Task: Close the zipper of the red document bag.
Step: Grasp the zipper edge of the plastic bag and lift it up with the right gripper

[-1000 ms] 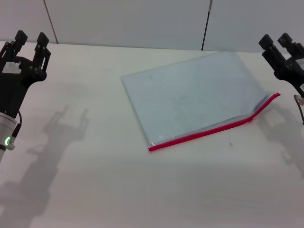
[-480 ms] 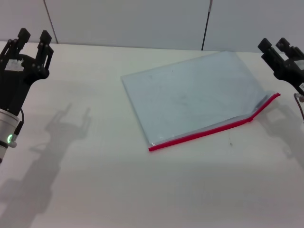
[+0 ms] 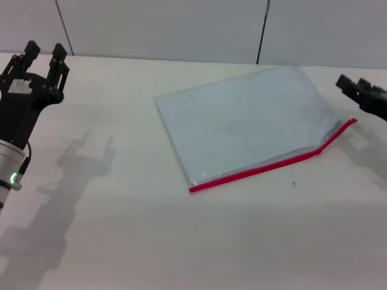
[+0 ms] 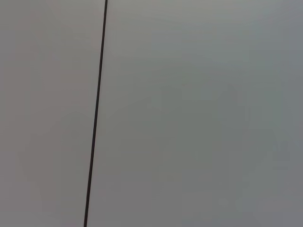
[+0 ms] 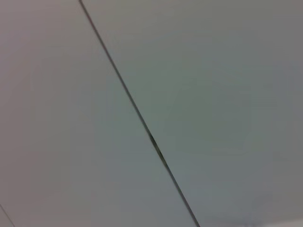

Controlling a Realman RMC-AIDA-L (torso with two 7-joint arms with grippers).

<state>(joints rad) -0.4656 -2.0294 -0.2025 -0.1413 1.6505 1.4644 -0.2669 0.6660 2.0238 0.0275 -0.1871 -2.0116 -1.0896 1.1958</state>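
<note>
Closing the zipper point(image 3: 272, 164) calls first for bringing both arms in, since neither touches anything yet. The red document bag point(image 3: 242, 124) lies flat on the white table point(image 3: 121, 229), its red edge nearest the robot and gaping toward the right end. The left gripper point(image 3: 42, 49) hovers well to the left, fingers spread. The right gripper point(image 3: 354, 81) sits beside the bag's right corner; its fingers are part open. One gripper should pin the bag while the other draws the slider.

Pale, smooth table point(image 3: 121, 229) — plain and matte. Lying flat on it, toward the far right part: red document bag point(image 3: 242, 124), translucent blue-grey, zipper point(image 3: 254, 170) along the near edge.
</note>
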